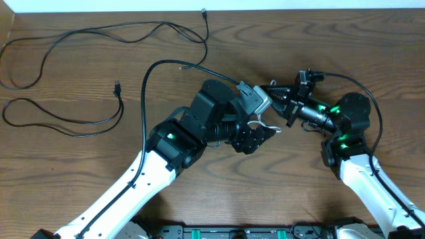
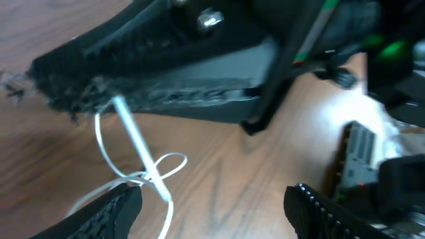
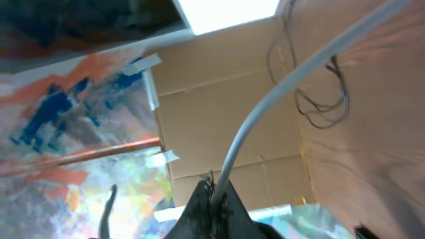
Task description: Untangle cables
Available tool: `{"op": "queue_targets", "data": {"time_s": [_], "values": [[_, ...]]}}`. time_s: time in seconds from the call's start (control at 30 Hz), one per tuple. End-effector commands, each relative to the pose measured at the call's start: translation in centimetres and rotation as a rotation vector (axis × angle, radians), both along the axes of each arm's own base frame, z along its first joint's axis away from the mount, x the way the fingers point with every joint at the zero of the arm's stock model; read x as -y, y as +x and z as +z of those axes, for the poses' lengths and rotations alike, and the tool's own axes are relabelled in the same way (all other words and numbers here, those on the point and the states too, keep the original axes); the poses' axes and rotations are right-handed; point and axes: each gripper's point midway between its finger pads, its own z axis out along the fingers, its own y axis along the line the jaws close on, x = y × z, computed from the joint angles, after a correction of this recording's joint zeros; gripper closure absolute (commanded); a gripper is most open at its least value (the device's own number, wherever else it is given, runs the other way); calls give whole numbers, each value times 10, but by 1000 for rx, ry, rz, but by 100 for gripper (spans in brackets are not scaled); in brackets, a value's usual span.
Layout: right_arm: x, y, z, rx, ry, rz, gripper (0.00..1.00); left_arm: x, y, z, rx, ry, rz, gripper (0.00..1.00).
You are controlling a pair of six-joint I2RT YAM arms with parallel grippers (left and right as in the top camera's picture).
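Note:
The short white cable (image 1: 267, 125) hangs over the table's middle between both arms. My right gripper (image 1: 273, 95) is shut on one end of it; in the right wrist view the cable (image 3: 265, 99) rises out of the closed fingertips (image 3: 216, 196). In the left wrist view the cable (image 2: 133, 143) runs from those fingertips (image 2: 86, 99) down into a small loop in the air. My left gripper (image 2: 212, 206) is open, high over the table, with the loop beside its left finger; overhead it is at centre (image 1: 262, 136). Two black cables, the longer (image 1: 99, 30) and the shorter (image 1: 99, 123), lie far left.
The two arms are close together at mid-table, the left wrist camera housing (image 1: 252, 99) right next to the right gripper. A thicker black arm wire (image 1: 149, 73) arcs over the left arm. The table's back edge (image 1: 265, 9) runs along the top.

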Motion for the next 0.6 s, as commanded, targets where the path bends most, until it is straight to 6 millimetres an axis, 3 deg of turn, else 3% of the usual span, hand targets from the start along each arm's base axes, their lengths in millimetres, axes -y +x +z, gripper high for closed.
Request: {"op": "queue_targets", "data": {"time_s": [0.0,0.17,0.33,0.43,0.57], "values": [[0,0,11,-13,42,-3,99,-7,12,-1,56,36,56,25],[-3,-7,12,-7,39,36,99,-15,24,-2,89,69,126,28],[-6,-11,12,-26,46,62,99,-11,24,2,91,44,117,30],[-9,-14,11,-28,44,82,99,-8,22,5,93,25,99,37],[-13,-17,11,-30,45,94,99,-3,16,8,81,-2,60,57]]}}
